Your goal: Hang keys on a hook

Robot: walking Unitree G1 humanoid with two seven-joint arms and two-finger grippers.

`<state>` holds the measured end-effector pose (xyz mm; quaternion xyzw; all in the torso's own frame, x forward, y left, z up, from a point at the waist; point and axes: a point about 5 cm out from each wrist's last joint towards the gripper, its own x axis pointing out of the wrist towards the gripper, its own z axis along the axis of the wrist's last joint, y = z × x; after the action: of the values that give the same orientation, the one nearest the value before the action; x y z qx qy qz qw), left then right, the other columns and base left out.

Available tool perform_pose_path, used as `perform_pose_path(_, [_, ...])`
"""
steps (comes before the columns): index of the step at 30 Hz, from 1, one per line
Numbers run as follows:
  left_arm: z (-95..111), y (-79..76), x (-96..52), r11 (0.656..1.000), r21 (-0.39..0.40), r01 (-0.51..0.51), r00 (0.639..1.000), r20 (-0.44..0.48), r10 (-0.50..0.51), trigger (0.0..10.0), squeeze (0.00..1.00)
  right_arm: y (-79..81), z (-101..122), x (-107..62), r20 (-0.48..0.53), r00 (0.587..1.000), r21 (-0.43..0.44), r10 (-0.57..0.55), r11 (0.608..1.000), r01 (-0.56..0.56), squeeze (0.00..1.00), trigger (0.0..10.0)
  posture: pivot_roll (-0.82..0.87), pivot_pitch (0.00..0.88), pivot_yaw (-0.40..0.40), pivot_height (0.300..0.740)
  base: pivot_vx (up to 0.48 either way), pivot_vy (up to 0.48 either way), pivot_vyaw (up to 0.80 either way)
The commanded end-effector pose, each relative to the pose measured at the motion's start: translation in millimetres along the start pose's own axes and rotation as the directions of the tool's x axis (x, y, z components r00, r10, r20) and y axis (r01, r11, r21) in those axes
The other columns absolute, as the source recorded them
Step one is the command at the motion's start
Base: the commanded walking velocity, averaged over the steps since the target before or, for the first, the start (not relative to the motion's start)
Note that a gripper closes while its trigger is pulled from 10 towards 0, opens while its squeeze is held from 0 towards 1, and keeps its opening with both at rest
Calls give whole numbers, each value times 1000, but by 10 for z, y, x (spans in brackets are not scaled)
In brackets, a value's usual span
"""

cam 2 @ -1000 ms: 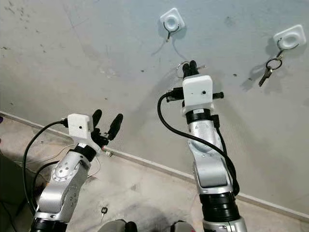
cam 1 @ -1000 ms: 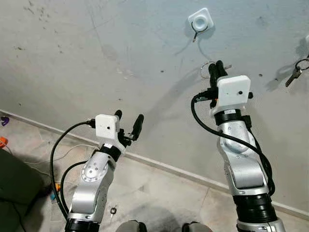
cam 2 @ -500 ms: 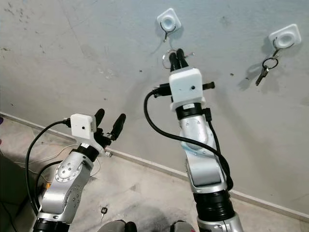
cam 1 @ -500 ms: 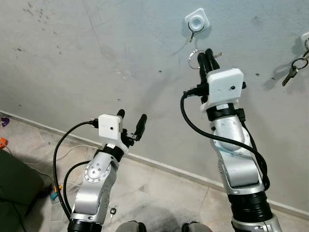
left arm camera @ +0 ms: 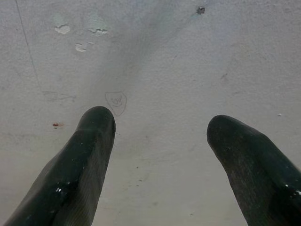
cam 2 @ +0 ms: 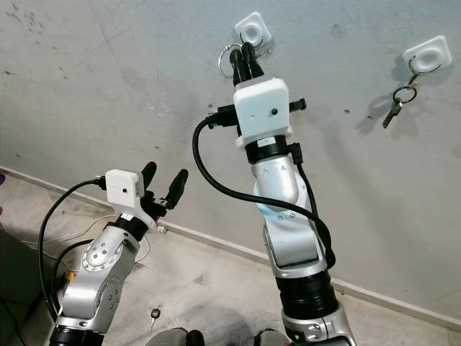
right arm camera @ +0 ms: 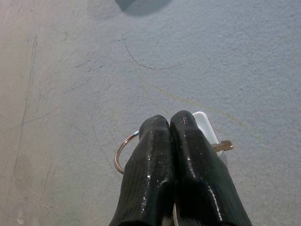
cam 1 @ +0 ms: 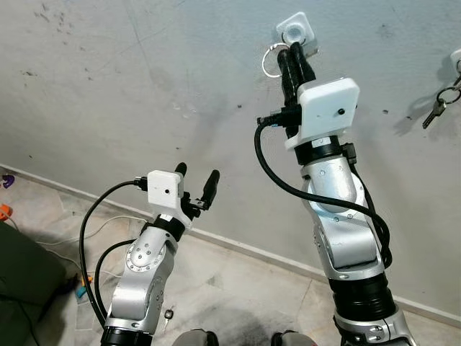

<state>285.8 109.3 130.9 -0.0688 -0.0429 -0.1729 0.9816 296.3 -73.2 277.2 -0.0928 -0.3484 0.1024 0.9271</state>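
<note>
At the hook [cam 1: 296,32], right gripper [cam 1: 294,54], key ring [cam 1: 269,60] leftward.

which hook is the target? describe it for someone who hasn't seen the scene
On the grey wall are two white square hooks. The target hook is the bare one that the right gripper holds a key ring up to; the other hook already carries keys.

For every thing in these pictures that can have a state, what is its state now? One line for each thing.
Right end effector: shut on the key ring, raised to the wall hook.
Key ring: held, beside the hook, not seen hung on it.
Wall hook: fixed on the wall, partly covered by the fingers.
Second hook: carries hanging keys.
Left end effector: open, holding nothing, low before the wall.
</note>
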Motion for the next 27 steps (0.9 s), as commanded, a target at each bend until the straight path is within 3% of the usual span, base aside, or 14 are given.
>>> perform_pose_path(1, [2, 17, -24, 1000, 22, 1, 1000, -6, -1, 10000, 0, 49, 85, 54, 42, 999, 16, 9, 1000, -10, 0, 10000, 22, 161, 104, 740, 0, 0, 0])
perform_pose_path(27, [-11, 14, -28, 1000, 22, 4, 1000, -16, -3, 10000, 0, -40, -331, 138, -106, 992, 57, -63, 996, 69, 0, 10000, 31, 166, 102, 740, 0, 0, 0])
